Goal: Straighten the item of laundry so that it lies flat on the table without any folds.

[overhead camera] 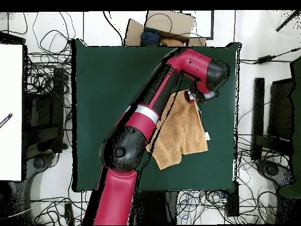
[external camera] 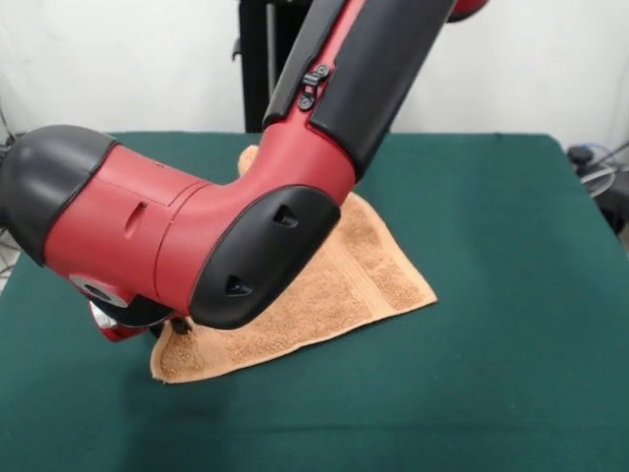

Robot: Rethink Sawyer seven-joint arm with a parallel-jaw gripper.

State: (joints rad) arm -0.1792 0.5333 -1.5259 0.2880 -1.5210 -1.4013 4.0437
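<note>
The item of laundry, an orange-tan towel [external camera: 344, 280] [overhead camera: 179, 134], lies at a slant on the green table [external camera: 501, 256] [overhead camera: 103, 88], right of centre in the overhead view. A woven band crosses it, and a small white tag [overhead camera: 207, 136] shows at one edge. The red and black arm covers much of the towel in the front view. My gripper [external camera: 178, 325] [overhead camera: 193, 97] is down at the towel's corner, tucked under the wrist, so its state stays hidden. Whether it holds the cloth cannot be seen.
A cardboard box [overhead camera: 161, 28] sits beyond the table's edge in the overhead view. Cables [overhead camera: 50, 70] and dark equipment [overhead camera: 276, 118] ring the table. A white board [overhead camera: 10, 112] stands at the left. Bare green felt surrounds the towel on all sides.
</note>
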